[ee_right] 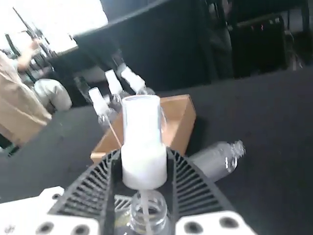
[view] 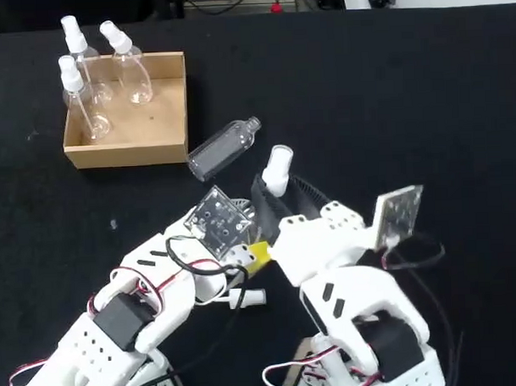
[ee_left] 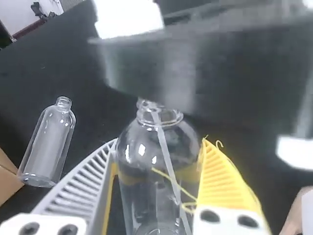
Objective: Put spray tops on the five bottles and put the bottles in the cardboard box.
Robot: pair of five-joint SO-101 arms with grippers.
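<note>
The cardboard box (view: pixel 125 153) was seen toward 10 o'clock on the table in the high view. 3 capped bottles (view: pixel 87 106) were stood in it, so 3 of the 5 were judged finished. An uncapped bottle (view: pixel 225 149) was found lying on the table just off the box's 4 o'clock corner, touched by neither pincer. The 5th bottle (ee_left: pixel 156 161) was clamped upright between the jaws of the left pincer (ee_left: pixel 159 147), with its neck open. The spray top (ee_right: pixel 142 142) was gripped in the right pincer (ee_right: pixel 143 157) and held just above that neck, at 12 o'clock from it. Its dip tube appeared to be threaded down into the bottle, but the top was judged not yet seated. What looked like a loose top (view: pixel 247 297) was seen on the table at 6 o'clock from the pincers. 2 cappings and 2 placements were judged still outstanding.
</note>
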